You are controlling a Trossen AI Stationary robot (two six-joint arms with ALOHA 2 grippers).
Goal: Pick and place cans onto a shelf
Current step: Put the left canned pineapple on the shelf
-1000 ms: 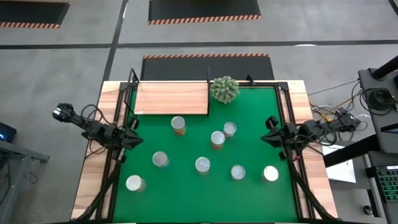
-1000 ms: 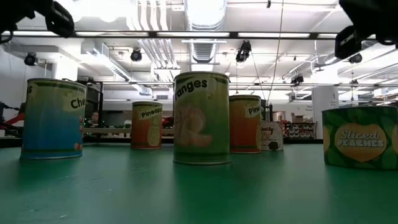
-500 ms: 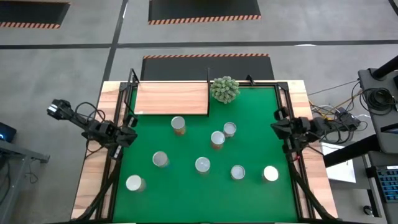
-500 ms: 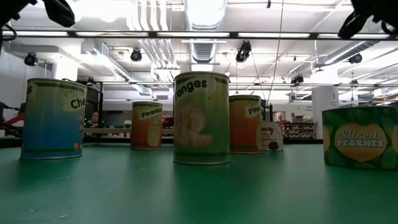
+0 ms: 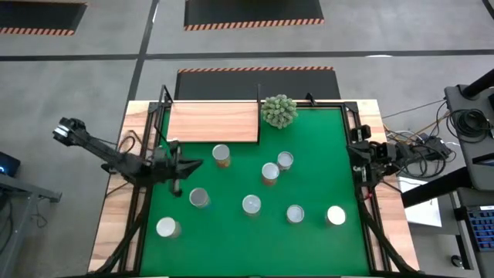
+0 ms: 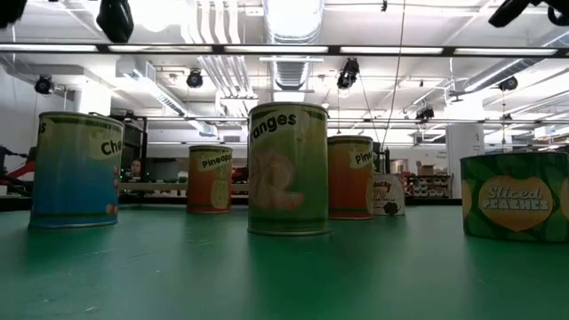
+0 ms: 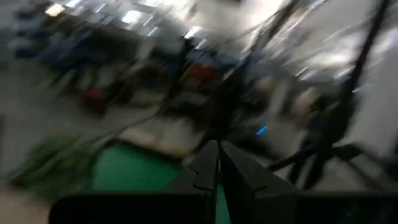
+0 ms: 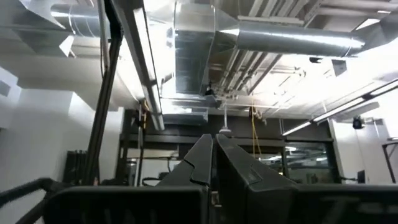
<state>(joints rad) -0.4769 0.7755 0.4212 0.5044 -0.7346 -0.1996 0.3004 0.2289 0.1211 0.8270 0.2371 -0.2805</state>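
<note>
Left gripper is out over the green felt-like mat, fingers pressed together, nothing held; it sits just beside the tan-sided small tin with silver round top nearest the board, and near another silver-topped tin. Right gripper waits at the mat's right edge, fingers also together, empty. The flat rectangular board of pale pinkish-tan wood, i.e. the shelf, lies at the mat's far-left corner, beside the round spiky grey-green plant ball; no tin is on it. Eight tins show on the mat, all upright, two of them close together.

Judgement: step in hand is approach to first pick, approx. at task start. To do it well: spread fingers fully before descent, centre over the tan-sided tin, come down vertical so neither finger clips the rim, close on the sides mid-height. Left wrist view is smeared, so alignment can't be confirmed from there
</note>
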